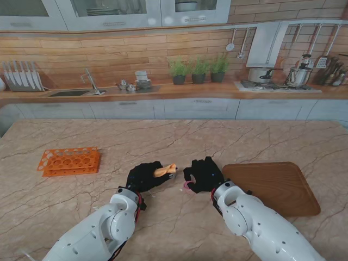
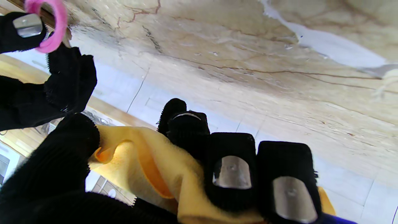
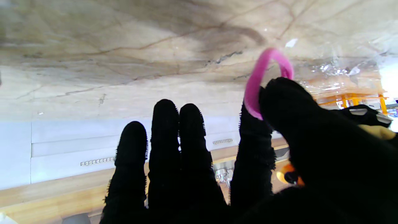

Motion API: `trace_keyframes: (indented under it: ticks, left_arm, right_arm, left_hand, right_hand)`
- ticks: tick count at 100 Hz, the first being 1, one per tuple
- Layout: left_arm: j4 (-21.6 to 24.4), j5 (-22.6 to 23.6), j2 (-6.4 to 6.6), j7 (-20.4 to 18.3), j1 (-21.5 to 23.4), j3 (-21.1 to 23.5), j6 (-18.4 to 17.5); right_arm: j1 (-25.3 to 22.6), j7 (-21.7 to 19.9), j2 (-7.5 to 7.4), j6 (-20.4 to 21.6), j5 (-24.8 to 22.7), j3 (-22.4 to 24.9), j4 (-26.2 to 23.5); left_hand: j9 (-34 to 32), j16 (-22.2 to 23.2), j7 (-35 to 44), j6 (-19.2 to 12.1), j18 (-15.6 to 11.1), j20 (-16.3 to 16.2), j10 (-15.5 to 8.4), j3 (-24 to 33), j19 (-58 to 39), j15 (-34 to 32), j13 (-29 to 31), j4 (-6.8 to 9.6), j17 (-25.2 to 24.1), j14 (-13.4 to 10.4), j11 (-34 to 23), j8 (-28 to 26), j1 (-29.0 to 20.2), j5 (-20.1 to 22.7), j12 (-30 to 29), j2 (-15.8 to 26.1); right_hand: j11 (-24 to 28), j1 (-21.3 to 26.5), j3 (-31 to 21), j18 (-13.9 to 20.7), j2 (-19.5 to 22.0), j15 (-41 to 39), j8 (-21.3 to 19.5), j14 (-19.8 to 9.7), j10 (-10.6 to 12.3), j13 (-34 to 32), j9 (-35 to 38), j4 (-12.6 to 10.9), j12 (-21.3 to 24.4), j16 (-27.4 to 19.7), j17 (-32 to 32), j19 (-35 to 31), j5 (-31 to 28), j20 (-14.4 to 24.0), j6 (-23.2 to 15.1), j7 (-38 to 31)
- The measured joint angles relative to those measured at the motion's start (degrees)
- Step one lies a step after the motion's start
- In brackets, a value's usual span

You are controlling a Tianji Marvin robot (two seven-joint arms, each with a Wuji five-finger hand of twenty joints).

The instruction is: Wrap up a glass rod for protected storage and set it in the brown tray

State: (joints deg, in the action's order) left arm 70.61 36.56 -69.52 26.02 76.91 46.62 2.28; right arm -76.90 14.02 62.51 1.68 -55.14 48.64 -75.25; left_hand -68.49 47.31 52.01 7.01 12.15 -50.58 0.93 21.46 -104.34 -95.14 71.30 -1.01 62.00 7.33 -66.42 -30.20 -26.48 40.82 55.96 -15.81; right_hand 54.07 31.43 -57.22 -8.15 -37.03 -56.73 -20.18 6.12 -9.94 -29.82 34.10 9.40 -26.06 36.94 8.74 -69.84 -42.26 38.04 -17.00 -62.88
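The left hand point(image 1: 145, 176) gripped the yellow cloth point(image 2: 161, 168) rolled into a bundle above the bench point(image 1: 179, 138); the rod was presumably inside, hidden; the right hand point(image 1: 202, 175) pinched a pink band point(image 3: 264, 77) just beside it; securing the wrap looked the step in hand; next, the band must slip over the bundle's end, before the tray point(image 1: 274, 187); no writing was legible.

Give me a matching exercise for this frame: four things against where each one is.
1. yellow cloth roll
2. pink ring
3. orange rack
4. brown tray

A. on the table at the far left
B. in the right hand
C. on the table at the right
D. in the left hand

Pairs: 1-D, 2-B, 3-A, 4-C
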Motion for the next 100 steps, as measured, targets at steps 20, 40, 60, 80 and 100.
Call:
trace_keyframes:
  ticks: [20,40,60,80,100]
  left_arm:
    - [0.1,0.0,-0.03,0.0,0.1,0.0,0.5]
    - [0.5,0.7,0.07,-0.1,0.5,0.1,0.3]
    - [1.8,1.3,0.46,-0.9,1.2,0.1,-0.2]
    - [3.4,1.1,0.82,-2.9,2.0,0.2,0.1]
    - [3.8,0.6,0.85,-3.4,2.2,-0.1,0.4]
  right_arm:
    - [-2.9,0.9,-0.12,2.3,-1.1,4.2,-3.3]
    - [-4.3,1.7,-0.15,5.0,-0.7,6.6,-5.5]
    - [-4.9,1.8,0.02,6.8,2.2,7.6,-7.2]
    - [-5.0,1.7,0.43,8.1,3.8,7.9,-8.1]
    - [-5.2,1.5,0.72,8.7,5.2,8.2,-8.7]
  left_hand:
    - [-1.3,0.0,1.5,0.0,0.0,-0.8,-2.0,1.0,0.0,-0.6,0.0,0.00,0.0,-0.2,-2.1,-0.7,0.0,1.2,0.7,0.0]
    - [-2.0,-0.5,2.1,0.0,0.0,-0.9,-2.4,1.9,0.0,-0.7,0.0,0.00,0.0,-0.3,-3.0,-0.7,0.0,2.0,0.9,0.0]
    - [-2.9,-0.7,2.8,0.0,0.0,-1.3,-2.7,2.0,0.0,-1.1,0.0,0.00,0.0,-0.3,-3.2,-0.8,-0.7,3.0,1.2,0.0]
    - [-2.9,-0.7,2.8,0.0,0.0,-1.3,-2.7,2.3,0.0,-1.2,0.0,0.00,0.0,-0.3,-3.2,-0.8,-2.1,3.0,1.2,0.7]
    - [-3.0,-0.7,2.8,0.0,0.2,-1.3,-2.7,2.6,0.0,-1.2,0.0,0.00,0.0,-0.2,-3.2,-0.8,-2.7,3.7,1.2,1.3]
  right_hand:
    - [-0.6,0.0,0.4,0.0,1.2,0.3,0.5,0.1,0.0,0.0,0.6,0.0,0.1,0.0,0.0,0.0,0.0,0.0,0.0,0.1]
    - [-0.7,0.0,1.0,0.0,1.2,0.6,0.5,0.1,0.0,0.0,0.6,0.0,0.5,0.0,0.0,0.0,-0.5,0.0,0.0,0.1]
    - [-0.7,0.0,1.0,0.0,1.2,0.6,0.5,0.1,0.0,-0.5,1.1,0.0,0.5,0.0,0.1,0.0,-0.5,0.0,0.0,0.7]
    - [-0.8,0.0,1.0,0.0,1.2,0.6,0.5,0.1,0.0,-0.6,1.1,0.0,0.5,0.0,0.1,0.0,-0.5,0.0,0.0,0.7]
    - [-0.8,0.0,1.0,0.0,1.2,0.6,0.4,0.1,0.0,-0.6,1.2,0.0,0.5,0.0,0.1,0.0,-0.5,0.0,0.0,0.7]
